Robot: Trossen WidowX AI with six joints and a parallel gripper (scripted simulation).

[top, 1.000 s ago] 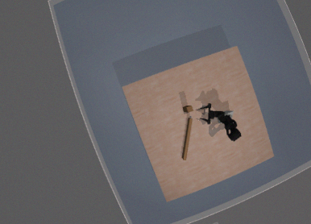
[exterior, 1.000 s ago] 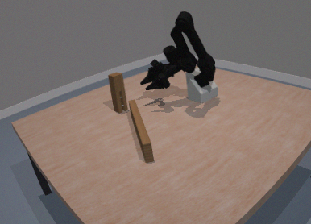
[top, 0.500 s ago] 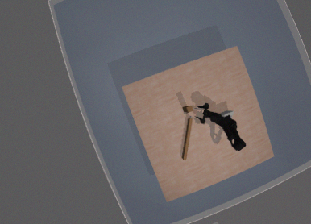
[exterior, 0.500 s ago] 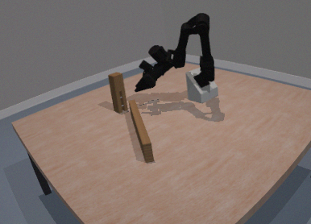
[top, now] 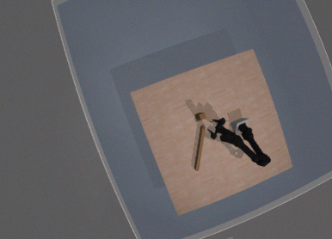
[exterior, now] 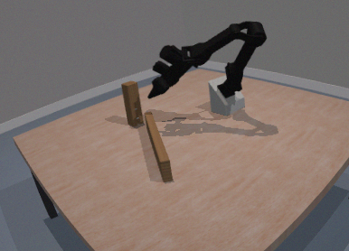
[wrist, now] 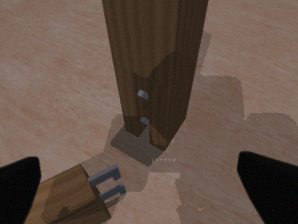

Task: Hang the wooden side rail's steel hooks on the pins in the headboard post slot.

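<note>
The wooden headboard post [top: 200, 116] [exterior: 131, 102] [wrist: 155, 40] stands upright. In the wrist view its slot shows an upper pin [wrist: 143, 94] and a lower pin [wrist: 144, 120]. The wooden side rail [top: 199, 149] [exterior: 158, 144] [wrist: 65, 192] lies along the table on its narrow edge, one end close to the post. An upper steel hook [wrist: 106, 175] and a lower steel hook [wrist: 112, 192] stick out from that end, apart from the pins. My gripper [top: 211, 125] [exterior: 151, 95] [wrist: 142, 164] is wide open and empty, above the table beside the post and the rail's hook end.
The arm reaches over from its pale base [top: 239, 124] [exterior: 221, 102] on the wooden table [top: 228, 179] [exterior: 253, 170]. The upright post stands near the fingers. Arm shadows fall around the post's foot.
</note>
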